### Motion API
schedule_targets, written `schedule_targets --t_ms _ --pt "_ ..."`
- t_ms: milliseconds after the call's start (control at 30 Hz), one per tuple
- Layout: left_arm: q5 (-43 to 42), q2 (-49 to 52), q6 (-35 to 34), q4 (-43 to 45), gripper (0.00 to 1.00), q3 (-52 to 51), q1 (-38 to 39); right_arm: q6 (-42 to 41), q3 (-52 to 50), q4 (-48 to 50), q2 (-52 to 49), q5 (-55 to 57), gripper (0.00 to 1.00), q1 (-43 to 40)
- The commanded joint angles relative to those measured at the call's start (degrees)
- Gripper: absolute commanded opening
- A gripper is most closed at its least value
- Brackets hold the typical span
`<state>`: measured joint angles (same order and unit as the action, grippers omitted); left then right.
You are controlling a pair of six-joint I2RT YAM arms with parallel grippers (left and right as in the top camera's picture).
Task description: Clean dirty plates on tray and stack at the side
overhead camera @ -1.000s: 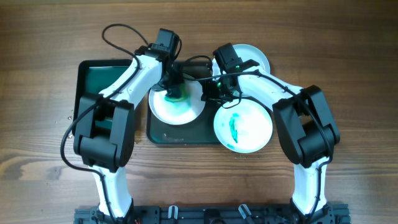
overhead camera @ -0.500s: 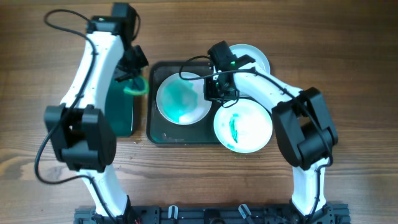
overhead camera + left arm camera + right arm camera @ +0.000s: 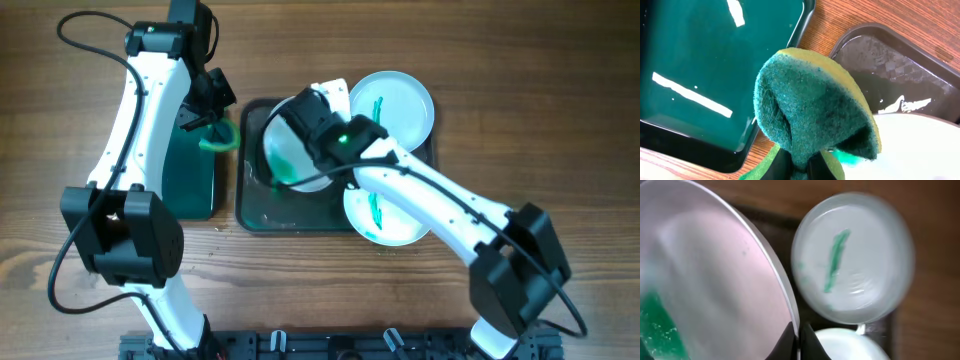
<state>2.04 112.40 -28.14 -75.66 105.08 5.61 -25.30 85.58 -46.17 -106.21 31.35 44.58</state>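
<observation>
Smears of green mark all three plates on or above the tray (image 3: 243,208), a dark grey-green rectangle with rounded corners and a low rim, glossy inside.

The smeared plate (image 3: 283,160) is held up above the tray's left end and carries a broad, cloudy green patch across its bowl. In the right wrist view it fills the left of the picture and looks tilted, with the green showing only near its lower edge. The right end effector (image 3: 798,336) is pinched narrow on this plate's rim, on the side towards the other two plates.

The far plate (image 3: 392,105) lies over the tray's far right corner, overlapping the rim. It is pale and round, with one narrow green streak down its middle. The near plate (image 3: 400,215) lies over the tray's near right corner, partly hidden under the right arm, and shows a similar short green streak. We cannot tell which plates are white and which pale blue.

The left end effector (image 3: 801,167) is closed on a sponge (image 3: 815,105), which has a dark green scouring face and a yellow body and is folded in the grip. It hangs just off the tray's left rim, above the gap between the tray and a smaller bright-green tray (image 3: 700,65) on the wooden worktop (image 3: 560,60).
</observation>
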Motion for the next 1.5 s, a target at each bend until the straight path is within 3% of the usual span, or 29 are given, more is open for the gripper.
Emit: schedule_targets --t_ms 0,100,467,767,967,1100,1267,1467 --pt "-0.55 -1.14 0.87 0.20 0.04 1.01 0.17 1.20 0.83 -0.79 4.09 19.47 0.04 3.13" --pt "-0.55 -1.14 0.87 0.20 0.04 1.01 0.17 1.66 0.83 -0.76 5.95 30.80 0.04 6.27" --pt "-0.55 -1.14 0.87 0.20 0.04 1.01 0.17 9.05 0.83 -0.37 7.61 51.12 0.04 12.72" --pt "-0.55 -1.14 0.87 0.20 0.04 1.01 0.17 9.05 0.83 0.24 7.61 53.00 0.04 13.33" --pt "-0.55 -1.14 0.87 0.20 0.04 1.01 0.17 10.25 0.76 -1.38 7.58 37.18 0.04 12.66" --pt "-0.55 -1.14 0.87 0.20 0.04 1.01 0.17 8.02 0.55 -1.97 7.58 10.23 0.04 8.35" --pt "-0.57 -1.14 0.85 0.17 0.04 1.01 0.17 6.86 0.55 -0.98 7.58 -19.89 0.04 -1.62" --pt "-1.53 -1.14 0.83 0.20 0.04 1.01 0.17 7.26 0.57 -1.88 7.80 -44.94 0.04 -19.74"
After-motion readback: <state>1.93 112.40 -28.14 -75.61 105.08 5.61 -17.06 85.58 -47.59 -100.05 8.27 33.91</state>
